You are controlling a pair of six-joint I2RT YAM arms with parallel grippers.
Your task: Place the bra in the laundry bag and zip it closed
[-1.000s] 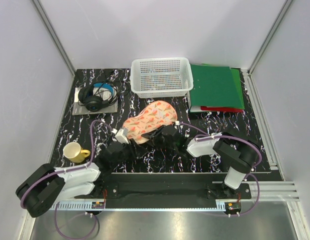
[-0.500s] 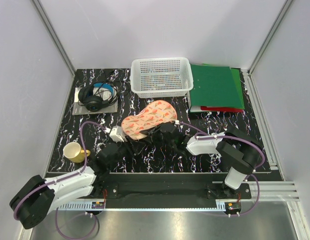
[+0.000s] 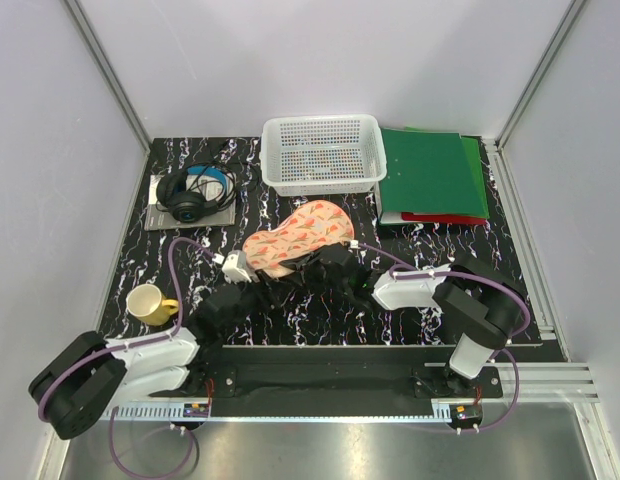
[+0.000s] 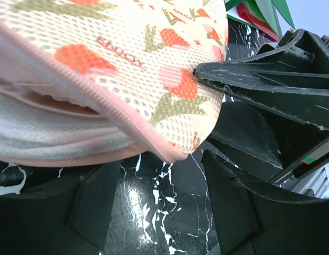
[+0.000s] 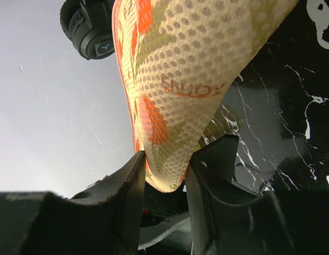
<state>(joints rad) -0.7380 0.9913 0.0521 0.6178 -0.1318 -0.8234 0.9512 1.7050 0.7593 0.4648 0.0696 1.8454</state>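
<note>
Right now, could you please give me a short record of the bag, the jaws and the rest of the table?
bag: mid-table, seam gaping at its near left end
right gripper: jaws pinching the bag's near edge
left gripper: jaws open, at the gaping end
bra: not clearly seen
behind: basket, headphones, folders
near left: cup

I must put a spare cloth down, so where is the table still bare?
Bare: the front strip of the table between the arms; the left side between cup and headphones; the right side in front of the folders. Crowded: the middle, where the left gripper and right gripper meet the bag.
</note>
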